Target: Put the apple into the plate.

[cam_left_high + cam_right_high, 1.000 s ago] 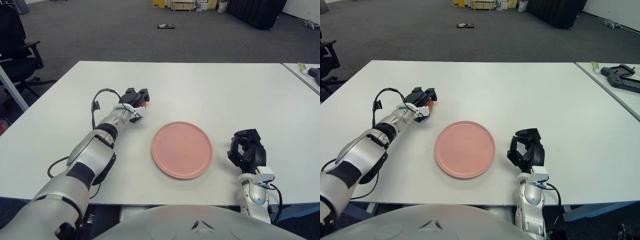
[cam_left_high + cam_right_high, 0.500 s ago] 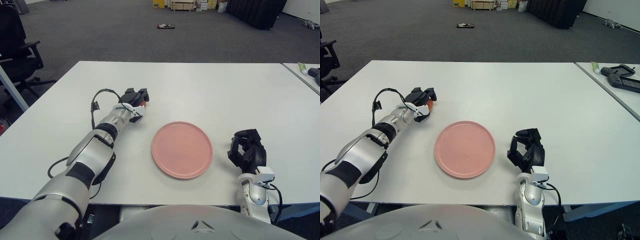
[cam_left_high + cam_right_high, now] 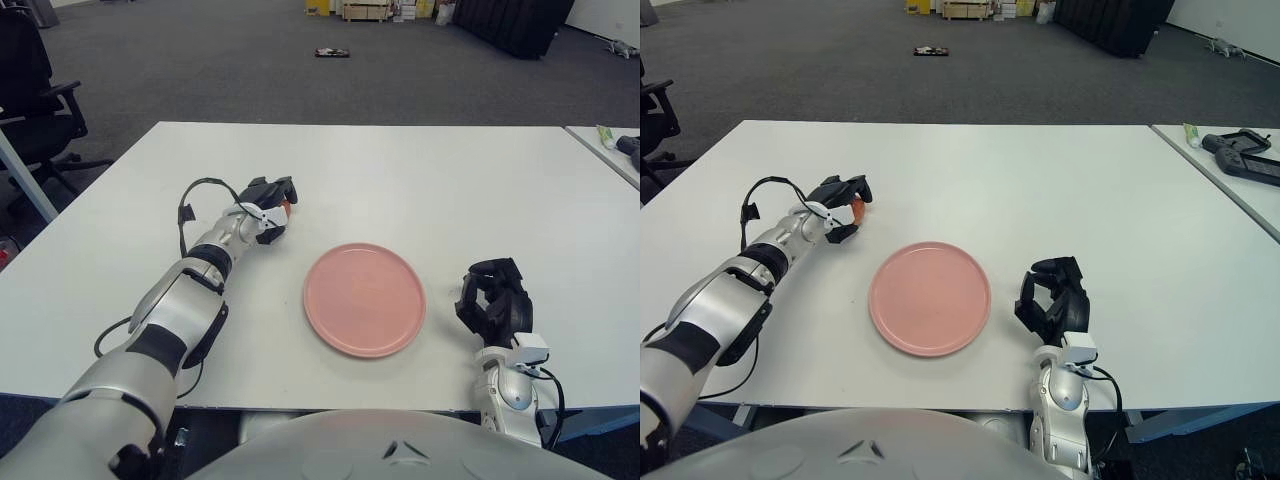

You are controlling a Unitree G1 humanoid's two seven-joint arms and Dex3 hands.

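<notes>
apple [image 3: 287,206]: red-orange, mostly hidden inside the left hand's [image 3: 268,205] curled fingers, left of and behind the plate.
plate [image 3: 364,299]: 1 pink round dish, flat on the white table, bare.

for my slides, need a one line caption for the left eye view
Left robot hand closes on the apple beside the empty pink plate; right robot hand idles.

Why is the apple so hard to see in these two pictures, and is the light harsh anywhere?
In both eye views the left hand wraps the apple, so only a red sliver shows past the dark fingers. Light is soft and even: the pink plate has almost no shadow in the left eye view, and the white table shows no glare in the right. The right hand rests beside the plate.
</notes>
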